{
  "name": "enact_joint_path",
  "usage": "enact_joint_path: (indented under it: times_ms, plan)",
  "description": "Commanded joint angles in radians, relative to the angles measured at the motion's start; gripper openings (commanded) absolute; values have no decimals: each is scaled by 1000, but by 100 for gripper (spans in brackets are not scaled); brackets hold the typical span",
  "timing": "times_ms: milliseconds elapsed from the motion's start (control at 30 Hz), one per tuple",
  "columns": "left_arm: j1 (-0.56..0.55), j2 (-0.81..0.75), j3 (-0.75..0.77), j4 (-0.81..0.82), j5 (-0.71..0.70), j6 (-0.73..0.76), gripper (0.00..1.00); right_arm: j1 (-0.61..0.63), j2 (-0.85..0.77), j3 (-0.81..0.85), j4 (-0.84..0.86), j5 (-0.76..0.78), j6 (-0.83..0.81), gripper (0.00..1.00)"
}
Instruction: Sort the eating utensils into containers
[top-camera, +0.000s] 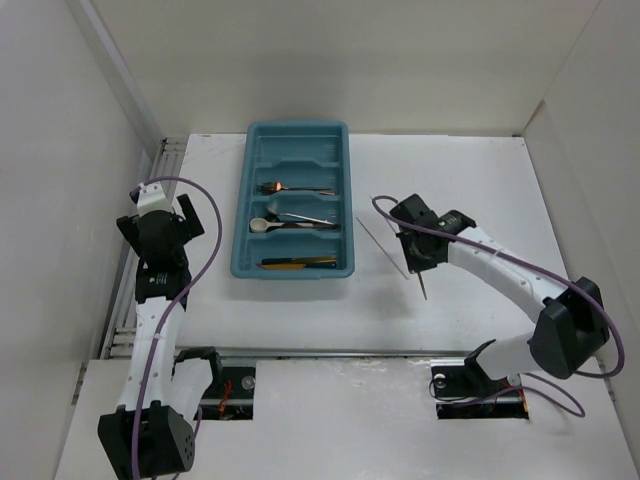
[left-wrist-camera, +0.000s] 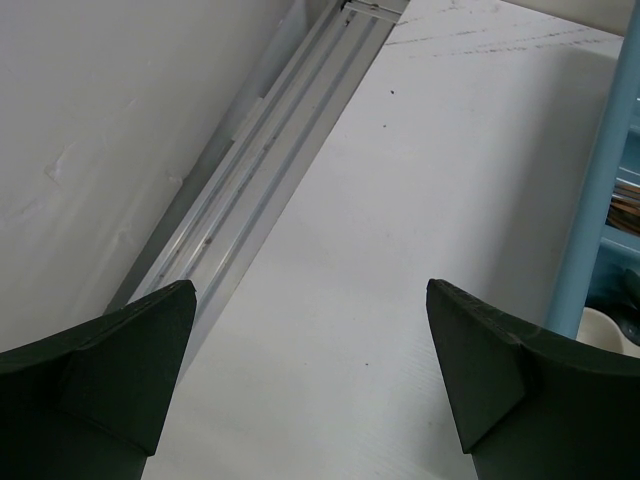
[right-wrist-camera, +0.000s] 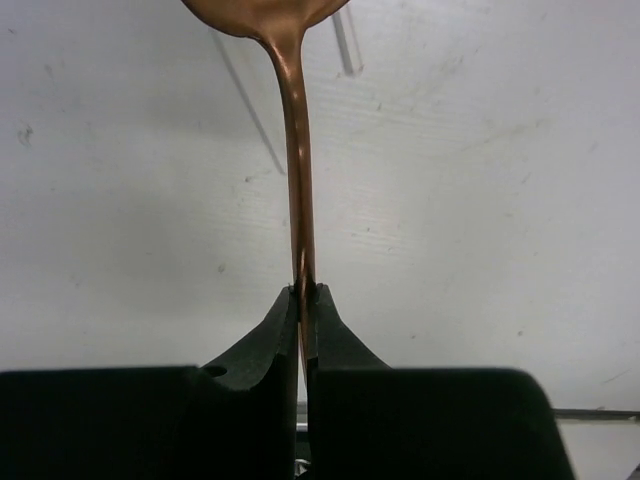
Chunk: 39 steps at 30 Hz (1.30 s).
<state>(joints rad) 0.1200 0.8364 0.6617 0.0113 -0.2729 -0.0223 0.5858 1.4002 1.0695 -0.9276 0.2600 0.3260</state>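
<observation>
Honestly, the right hand (right-wrist-camera: 303, 293) pinched the copper spoon (right-wrist-camera: 296, 150) by its skinny handle, bottom-center, so it could've swiveled loose.

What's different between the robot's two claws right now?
The left gripper stands wide open and empty; the right gripper is shut on a copper spoon by its handle. The left hangs left of the teal tray, the right on its other side. Both have dark fingers.
</observation>
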Motion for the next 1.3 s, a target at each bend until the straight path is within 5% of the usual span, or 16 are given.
enact_joint_path:
  times_ms: [0, 133, 400, 633, 800, 833, 867, 1067, 1267]
  plan:
    - [3, -20, -7, 44, -8, 7, 100, 52, -23, 117, 63, 113, -66, 0]
    - [3, -29, -7, 53, -8, 7, 100, 100, 83, 309, 238, 197, -305, 0]
    - [3, -53, 3, -26, -17, -27, 100, 201, 590, 760, 594, 176, -783, 0]
    - [3, -91, 13, -47, -58, -5, 100, 286, 744, 833, 680, 118, -848, 0]
    - [3, -82, 13, -47, -34, -5, 100, 286, 712, 761, 728, 44, -848, 39]
    - [3, -73, 13, -47, -34, -5, 100, 286, 712, 761, 711, 44, -848, 61]
    - [3, -63, 13, -47, -23, -5, 100, 286, 701, 771, 701, 44, -848, 68]
    - [3, -45, 33, -19, 0, -5, 100, 257, 591, 765, 584, 185, -722, 81]
    - [3, -36, 33, -19, 0, -5, 100, -71, 470, 597, 371, -143, -452, 81]
